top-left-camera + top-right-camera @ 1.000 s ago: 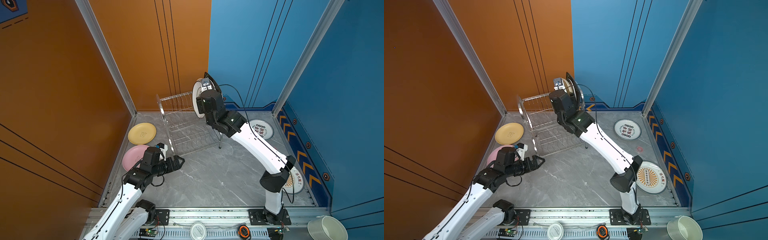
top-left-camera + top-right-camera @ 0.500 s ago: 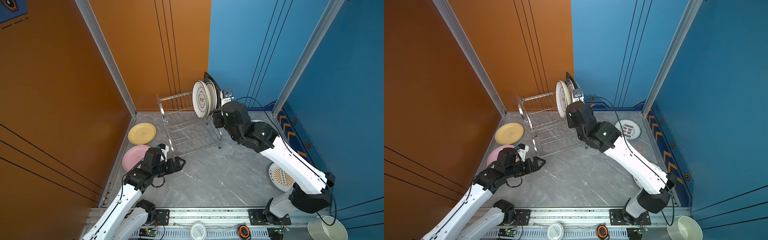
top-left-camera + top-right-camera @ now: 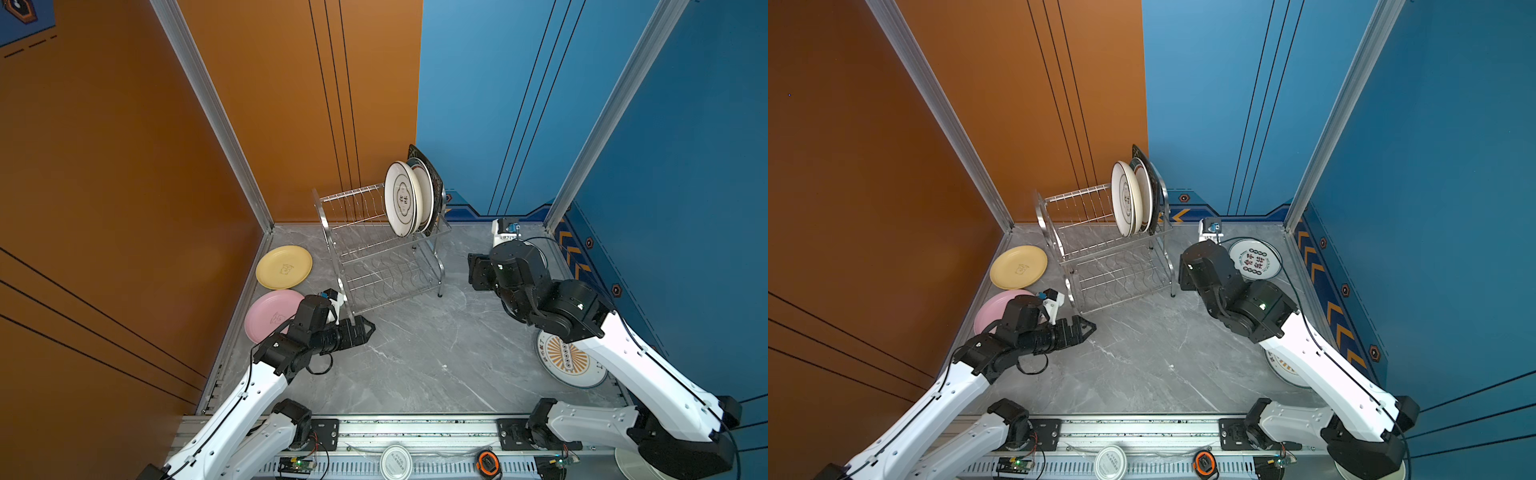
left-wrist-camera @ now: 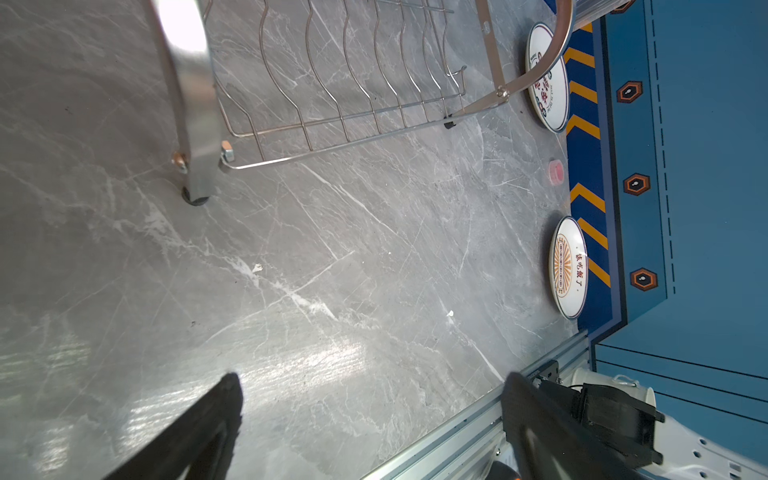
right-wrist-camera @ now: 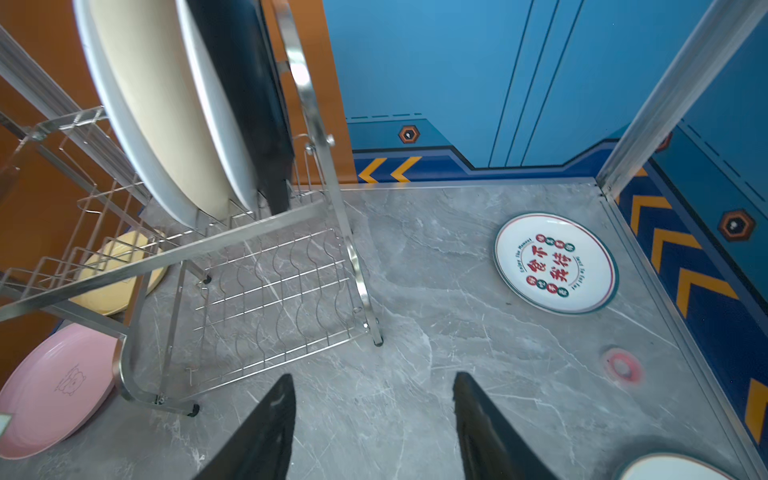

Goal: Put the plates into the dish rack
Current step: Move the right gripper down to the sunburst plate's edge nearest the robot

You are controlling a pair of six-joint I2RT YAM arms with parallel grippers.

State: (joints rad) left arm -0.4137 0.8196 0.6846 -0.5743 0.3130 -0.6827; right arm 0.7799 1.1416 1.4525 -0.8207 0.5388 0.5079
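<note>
The grey marble tabletop [image 3: 415, 365] carries the shiny 2-tier steel wire dish rack [image 3: 376, 266] at 11 o'clock from its centre in both top views. At least 3 plates stand on edge at the rack's right end: a white round plate with characters [image 3: 400, 199], a beige round plate [image 3: 424, 195] and a black square plate [image 3: 435, 183].

Flat on the tabletop lie a yellow round plate [image 3: 284, 267] at 10 o'clock, a pink round plate [image 3: 268, 318] at 9, a white green-rimmed plate with red characters [image 3: 1255, 259] at 2, and a white orange-sunburst plate [image 3: 569, 361] near 3, partly under the right arm.

The right gripper [image 5: 374, 409] — spread, empty — hovers between the rack and the red-character plate. The left gripper [image 4: 374, 415], spread wide and empty, hangs by the rack's front leg.

The orange-sunburst plate looks like the next pick. Come in low at its rim, slip 1 finger beneath and pinch firmly. Then tip it upright into a free slot — clear of the arched end frame.
</note>
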